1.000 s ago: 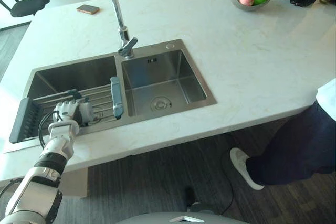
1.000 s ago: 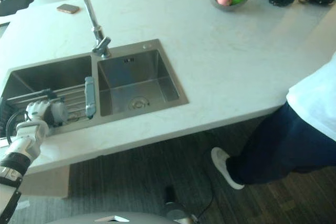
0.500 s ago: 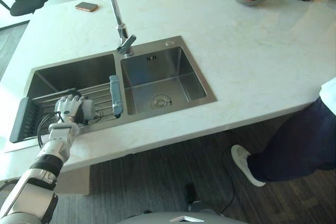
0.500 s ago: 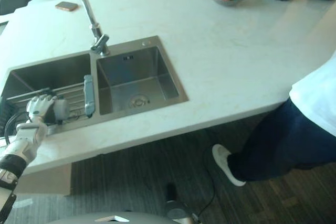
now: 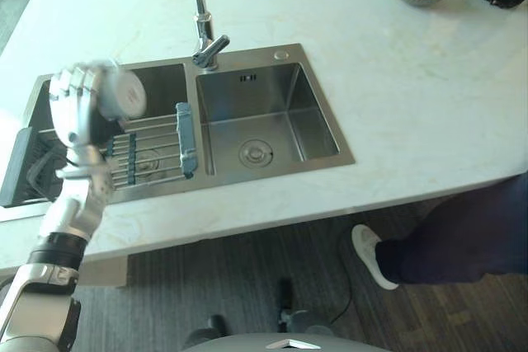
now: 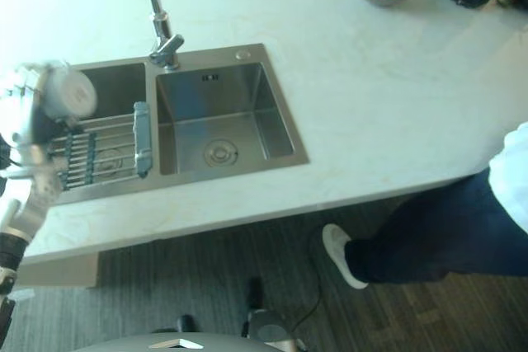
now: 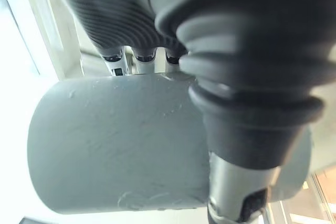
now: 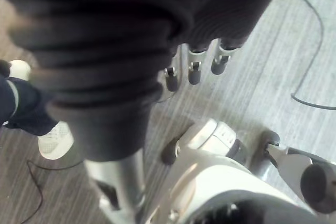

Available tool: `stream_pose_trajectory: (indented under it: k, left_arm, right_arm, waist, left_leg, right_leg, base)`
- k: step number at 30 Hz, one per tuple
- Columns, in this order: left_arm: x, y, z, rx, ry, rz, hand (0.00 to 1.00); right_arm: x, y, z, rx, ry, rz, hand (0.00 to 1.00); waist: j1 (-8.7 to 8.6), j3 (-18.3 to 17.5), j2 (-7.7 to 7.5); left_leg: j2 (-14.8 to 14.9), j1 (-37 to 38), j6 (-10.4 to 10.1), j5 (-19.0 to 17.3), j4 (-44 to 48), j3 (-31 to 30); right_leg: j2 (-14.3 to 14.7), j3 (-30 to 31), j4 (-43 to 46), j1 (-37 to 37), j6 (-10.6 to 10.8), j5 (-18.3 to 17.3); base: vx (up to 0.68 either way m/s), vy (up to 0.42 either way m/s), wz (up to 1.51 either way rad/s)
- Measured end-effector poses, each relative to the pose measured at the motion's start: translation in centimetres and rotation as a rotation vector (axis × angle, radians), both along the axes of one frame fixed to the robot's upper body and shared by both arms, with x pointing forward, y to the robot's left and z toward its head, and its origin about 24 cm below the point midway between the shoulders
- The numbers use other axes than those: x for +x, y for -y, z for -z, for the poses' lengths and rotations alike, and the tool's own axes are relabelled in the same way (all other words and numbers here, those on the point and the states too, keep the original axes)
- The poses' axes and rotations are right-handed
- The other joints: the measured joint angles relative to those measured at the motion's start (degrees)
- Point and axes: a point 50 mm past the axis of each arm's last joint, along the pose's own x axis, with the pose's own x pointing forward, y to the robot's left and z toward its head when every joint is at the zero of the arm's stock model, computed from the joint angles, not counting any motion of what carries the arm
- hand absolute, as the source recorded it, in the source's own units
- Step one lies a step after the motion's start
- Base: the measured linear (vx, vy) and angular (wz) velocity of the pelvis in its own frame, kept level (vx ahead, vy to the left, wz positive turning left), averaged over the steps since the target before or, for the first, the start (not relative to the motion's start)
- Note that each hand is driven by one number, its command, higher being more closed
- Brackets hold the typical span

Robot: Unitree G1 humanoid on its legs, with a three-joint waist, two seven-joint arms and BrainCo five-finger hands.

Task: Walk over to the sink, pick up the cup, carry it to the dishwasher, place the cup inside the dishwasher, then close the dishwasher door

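Lifted off the sink rack (image 5: 153, 150) now, my left hand (image 5: 74, 109) curls its fingers round the cup (image 5: 124, 92), and a fast swing away could shake it loose.

Sink (image 5: 318, 117) clearance
Left basin bridged by rack (image 5: 153, 150), left robot hand (image 5: 74, 113) gripping cup (image 5: 124, 92) above it; faucet (image 5: 200, 14) upright behind the divider; right basin open; person (image 5: 462, 241) standing close beside the surface's (image 5: 412, 105) front right edge.
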Motion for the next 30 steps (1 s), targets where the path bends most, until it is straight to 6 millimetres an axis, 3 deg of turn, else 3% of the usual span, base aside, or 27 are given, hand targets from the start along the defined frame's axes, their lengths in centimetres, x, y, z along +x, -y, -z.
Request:
stream_pose_trajectory:
  k: [6, 7, 10, 12, 15, 17, 19, 20, 23, 24, 27, 28, 29, 30]
  left_arm:
    - [-2.7, -1.9, -4.3, -0.261, 0.372, 0.01, 1.0]
    - [-3.8, -2.7, -4.6, -0.427, 0.482, 0.044, 1.0]
    - [-5.1, -3.4, -3.4, -0.64, 0.587, 0.095, 1.0]
    - [-6.4, -2.8, -0.4, -0.84, 0.614, 0.148, 1.0]
    - [-7.9, -1.5, 1.9, -0.929, 0.566, 0.186, 1.0]
    - [-9.3, -0.9, 1.6, -0.912, 0.552, 0.224, 1.0]
    - [-10.7, -0.3, 0.6, -0.857, 0.546, 0.281, 1.0]
    - [-11.6, 0.0, -0.1, -0.824, 0.545, 0.316, 1.0]
    - [-14.2, -1.2, -0.1, -0.755, 0.532, 0.249, 1.0]
    - [-15.5, -2.5, 0.3, -0.745, 0.539, 0.176, 1.0]
    - [-18.2, -4.8, 1.1, -0.737, 0.574, 0.064, 1.0]
    - [-19.4, -5.5, 1.0, -0.719, 0.609, 0.047, 1.0]
    - [-20.2, -6.1, 1.1, -0.705, 0.627, 0.044, 1.0]
    - [-20.3, -6.4, 1.3, -0.712, 0.626, 0.041, 1.0]
  right_arm:
    - [-0.1, 0.4, -0.1, 0.003, 0.014, 0.078, 0.0]
    - [-0.1, 0.5, -0.1, -0.006, 0.011, 0.064, 0.0]
    - [-0.2, 0.6, -0.1, -0.021, -0.004, 0.047, 0.0]
    - [-0.5, 0.4, 0.0, -0.017, -0.016, 0.072, 0.0]
    - [-0.6, -0.2, 0.2, -0.015, -0.033, 0.078, 0.0]
    - [-0.5, -0.1, 0.1, -0.039, -0.039, 0.013, 0.0]
    - [-0.4, 0.2, -0.1, -0.054, -0.046, -0.026, 0.0]
    - [-0.7, 0.4, -0.1, -0.059, -0.065, -0.039, 0.0]
    - [-0.6, 0.8, -0.2, -0.062, -0.079, -0.062, 0.0]
    - [-0.3, 0.7, -0.2, -0.055, -0.074, -0.053, 0.0]
    - [-0.1, 1.6, -0.5, -0.061, -0.055, -0.005, 0.0]
    - [-0.4, 1.8, -0.5, -0.063, -0.066, 0.019, 0.0]
    - [-0.6, 2.9, -0.8, -0.085, -0.064, 0.042, 0.0]
    - [-0.6, 3.1, -0.9, -0.084, -0.06, 0.058, 0.0]
  waist:
    - [0.93, -0.9, 1.26]
    - [2.09, -1.2, 1.4]
    - [3.17, -1.7, 1.32]
    - [4.94, -3.3, 0.79]
    - [7.32, -4.4, -0.45]
    - [8.15, -4.4, -0.5]
    - [8.74, -3.8, 0.62]
    - [9.0, -4.0, 0.98]
    - [9.23, -4.3, 1.14]
    - [9.55, -4.3, -0.16]
    - [10.79, -4.5, 0.72]
    - [11.1, -5.0, 1.48]
    - [11.6, -6.4, 3.37]
    - [11.49, -7.1, 4.16]
  left_leg:
    - [-1.1, 0.3, 0.5, 0.3, 0.8, -3.4]
    - [-1.6, -0.2, 0.7, 0.5, 0.8, -4.8]
    - [-2.0, -1.3, 1.7, 1.0, 0.7, -6.7]
    - [-2.3, -2.6, 2.1, 1.9, 0.5, -9.3]
    - [-2.6, -3.3, 1.8, 3.8, 0.0, -12.3]
    - [-2.9, -4.8, 1.8, 3.8, 2.1, -14.7]
    - [-3.1, -6.7, 2.1, 2.3, 5.5, -17.3]
    - [-2.3, -7.6, 2.8, 1.8, 6.5, -15.3]
    - [-0.1, -9.0, 10.9, 1.1, 5.6, -4.6]
    - [0.5, -10.4, 11.1, 1.0, 9.1, -0.7]
    - [2.3, -12.4, 11.0, -0.5, 22.5, 5.5]
    - [4.7, -11.5, 12.2, 0.0, 25.3, 7.5]
    - [5.7, -11.9, 11.7, 4.6, 23.4, 7.7]
    - [4.7, -12.9, 12.2, 5.2, 22.0, 8.6]
  right_leg:
    - [-1.2, -3.4, 0.0, 1.8, 0.0, 0.0]
    - [-1.8, -4.6, 0.0, 1.8, 0.1, 0.1]
    - [-2.5, -6.1, -0.1, 1.8, 0.3, 0.1]
    - [-3.2, -8.5, -0.1, 1.8, 0.3, 0.1]
    - [-3.8, -11.9, -0.1, 2.9, 0.2, -0.1]
    - [-4.0, -14.4, 0.0, 4.4, 0.1, -1.0]
    - [-4.1, -17.9, 0.0, 6.2, 0.2, -1.4]
    - [-4.2, -20.8, 0.0, 7.3, 0.3, -1.5]
    - [-6.9, -28.2, 0.0, 8.6, 0.6, -1.8]
    - [-9.2, -30.8, 0.1, 7.8, 0.3, -1.2]
    - [-13.6, -34.4, 2.7, 7.4, -0.5, -0.6]
    - [-14.5, -36.0, 3.6, 7.9, -0.5, -0.6]
    - [-14.0, -35.9, 5.6, 7.2, 1.3, -1.7]
    - [-14.1, -34.3, 5.6, 6.0, 1.7, -2.3]
  base:
    - [0.0, 0.036, 0.19]
    - [-0.06, 0.048, 0.33]
    - [-0.06, 0.035, 0.43]
    - [-0.09, 0.039, 0.59]
    - [-0.13, -0.023, 0.63]
    - [-0.17, -0.034, 0.78]
    - [-0.17, -0.032, 0.98]
    - [-0.15, -0.031, 1.27]
    - [-0.11, 0.008, 1.31]
    - [-0.1, 0.119, 1.11]
    - [-0.05, 0.198, 0.78]
    - [-0.06, 0.259, 0.9]
    - [-0.08, 0.222, 1.09]
    - [-0.14, 0.254, 1.68]
